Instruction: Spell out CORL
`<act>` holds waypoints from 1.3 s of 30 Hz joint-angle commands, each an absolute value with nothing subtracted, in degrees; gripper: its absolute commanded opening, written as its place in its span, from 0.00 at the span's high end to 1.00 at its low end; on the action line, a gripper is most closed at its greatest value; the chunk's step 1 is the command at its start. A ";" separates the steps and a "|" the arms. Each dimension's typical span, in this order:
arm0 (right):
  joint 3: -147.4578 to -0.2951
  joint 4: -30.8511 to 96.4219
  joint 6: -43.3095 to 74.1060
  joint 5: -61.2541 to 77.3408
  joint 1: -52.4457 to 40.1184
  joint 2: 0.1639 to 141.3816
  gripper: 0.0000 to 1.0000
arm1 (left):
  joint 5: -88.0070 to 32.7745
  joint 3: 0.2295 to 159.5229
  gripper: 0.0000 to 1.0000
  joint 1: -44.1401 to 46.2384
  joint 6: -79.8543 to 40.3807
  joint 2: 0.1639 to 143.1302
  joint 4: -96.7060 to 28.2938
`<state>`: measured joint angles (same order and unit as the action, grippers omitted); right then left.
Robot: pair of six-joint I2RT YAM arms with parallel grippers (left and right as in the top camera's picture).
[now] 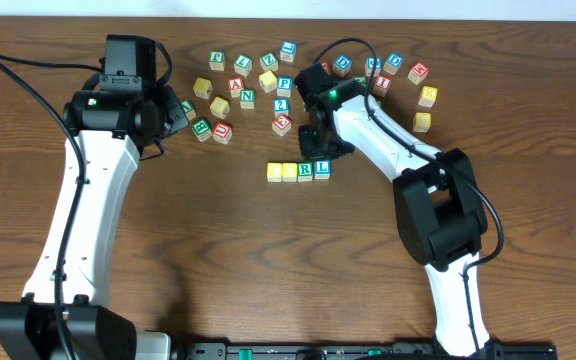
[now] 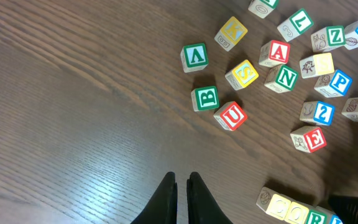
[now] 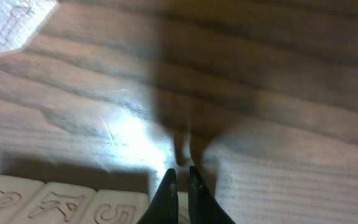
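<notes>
While left fingers [image 2: 171, 190] and right fingers [image 3: 168, 183] pinch together empty, block row [image 1: 298, 170] centred, bare tabletop [image 1: 248, 270] in front.

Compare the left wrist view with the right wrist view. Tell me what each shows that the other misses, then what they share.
Left wrist only: the loose pile with readable letters, such as the green V block, red U block and green B block. Right wrist only: a blurred close-up of tabletop with a red block corner at top left. Both: the wooden table, a line of pale blocks at the bottom edge, and the left gripper or right gripper, nearly closed and empty.
</notes>
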<state>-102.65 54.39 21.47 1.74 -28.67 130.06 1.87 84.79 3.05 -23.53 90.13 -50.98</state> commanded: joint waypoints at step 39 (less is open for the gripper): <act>-101.41 59.35 23.29 2.11 -27.07 127.20 0.95 | 2.61 84.60 0.92 2.92 -22.76 90.35 -51.18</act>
